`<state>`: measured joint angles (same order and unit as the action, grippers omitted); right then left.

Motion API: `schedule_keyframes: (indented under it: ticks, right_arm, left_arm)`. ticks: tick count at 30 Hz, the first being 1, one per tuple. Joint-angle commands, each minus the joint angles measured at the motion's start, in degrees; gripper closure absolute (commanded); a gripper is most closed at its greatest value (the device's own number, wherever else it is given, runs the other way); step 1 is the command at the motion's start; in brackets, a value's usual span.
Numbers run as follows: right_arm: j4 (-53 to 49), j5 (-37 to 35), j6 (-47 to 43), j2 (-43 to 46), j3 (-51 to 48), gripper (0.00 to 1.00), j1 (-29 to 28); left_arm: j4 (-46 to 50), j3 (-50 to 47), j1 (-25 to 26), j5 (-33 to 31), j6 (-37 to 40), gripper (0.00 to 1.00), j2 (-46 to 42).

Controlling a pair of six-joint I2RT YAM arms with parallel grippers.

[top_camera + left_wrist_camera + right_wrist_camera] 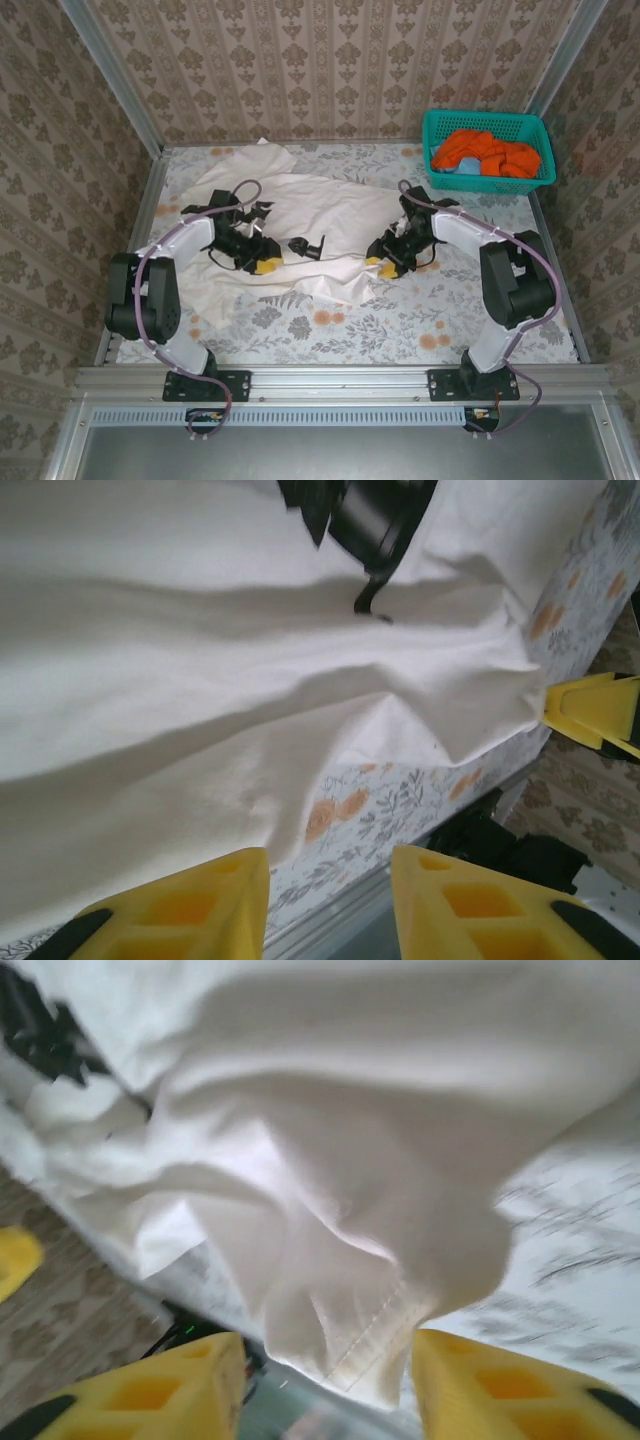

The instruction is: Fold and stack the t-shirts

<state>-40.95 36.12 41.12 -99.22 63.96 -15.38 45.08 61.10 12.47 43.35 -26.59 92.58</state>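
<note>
Overhead view of a walled work cell: 3 walls papered in a beige damask pattern, framed by aluminium rails, enclose a table covered with pale cloth printed with grey leaves and orange flowers. The largest thing on it is a cream-white t-shirt, spread loosely and wrinkled from the centre out toward 10 o'clock, with a small black mark on its front. It is not yet folded. 2 white arms with black joints reach in from the near rail at 6 o'clock to meet the shirt's near hem, probably the edge a fold would start from. At 2 o'clock, well apart from the shirt, a teal basket holds crumpled orange t-shirts, likely waiting their turn. The left gripper sits at 8 o'clock of centre; its wrist camera shows yellow fingers apart, bare table in the gap, the hem just beside them. The right gripper sits at 4 o'clock; its fingers are also apart, a stitched hem corner hanging between them, unclamped.
</note>
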Motion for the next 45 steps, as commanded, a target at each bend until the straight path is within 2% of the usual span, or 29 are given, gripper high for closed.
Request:
schedule_keyframes:
  ticks: [1,5,7,11,20,30,36,40,42,45]
  right_arm:
    - [1.2,-12.5,1.8,3.7,-0.3,0.46,0.6]
    - [2.4,-19.1,0.9,5.5,2.1,0.43,0.5]
    - [4.8,-20.1,0.2,5.0,2.8,0.42,0.3]
    - [3.0,-27.7,-3.7,-1.4,10.0,0.49,-0.4]
    - [6.9,-35.0,-6.3,-16.3,20.1,0.63,-2.3]
    - [2.6,-37.3,-9.6,-31.1,36.1,0.62,-2.0]
    - [-5.9,-36.4,-11.3,-44.0,57.6,0.58,-0.7]
    - [-12.3,-36.1,-14.5,-52.4,76.9,0.47,-0.4]
    - [-17.2,-35.6,-15.9,-56.9,89.1,0.41,-0.1]
    - [-24.2,-34.1,-18.7,-62.0,105.7,0.29,0.7]
  left_arm:
    - [0.9,5.2,0.7,-5.5,-0.9,0.59,0.5]
    - [3.1,10.9,0.9,-15.6,-0.5,0.58,2.7]
    - [2.8,13.1,1.0,-19.1,-0.9,0.59,4.7]
    - [1.0,17.7,1.1,-24.7,-1.8,0.64,10.4]
    - [-1.0,30.4,2.4,-29.3,-1.3,0.71,26.9]
    - [-1.2,38.1,2.4,-33.3,-4.7,0.71,38.1]
    - [-1.4,45.3,0.6,-33.5,-8.1,0.71,43.2]
    - [0.1,52.9,-0.7,-35.0,-9.2,0.69,46.3]
    - [1.1,56.9,-1.3,-34.8,-9.3,0.64,47.6]
    - [3.0,63.0,-1.7,-34.5,-8.7,0.51,48.3]
